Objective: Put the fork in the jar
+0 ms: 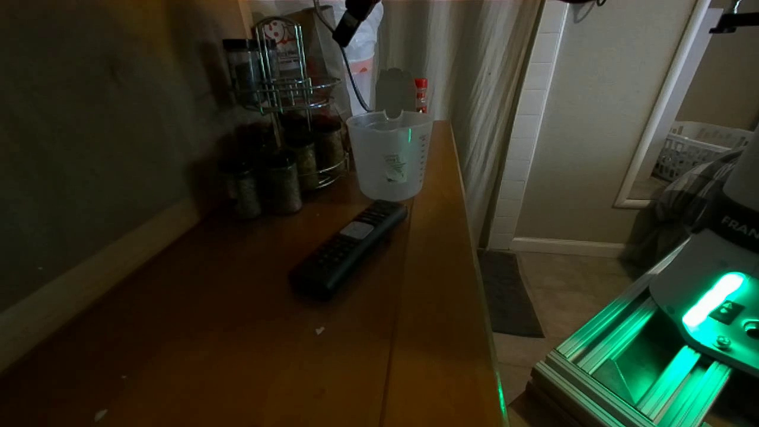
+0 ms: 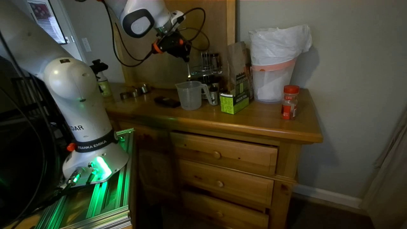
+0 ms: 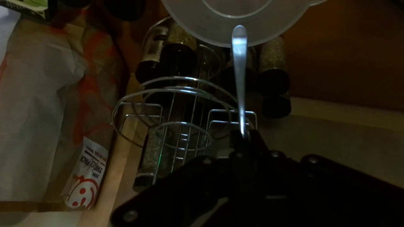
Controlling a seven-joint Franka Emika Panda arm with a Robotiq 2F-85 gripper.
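Fingers (image 3: 236, 143) grip the fork (image 3: 240, 69), its free end hanging near the measuring jug (image 2: 189, 97).

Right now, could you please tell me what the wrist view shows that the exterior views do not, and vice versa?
Only the wrist view: the inside floor of the measuring cup, seen from above.
Only the exterior views: the red-capped bottle and robot base, in both exterior views, plus the wooden drawers, in an exterior view.
Shared: the measuring cup, spice rack and paper bag; the fork in the gripper also shows in an exterior view.
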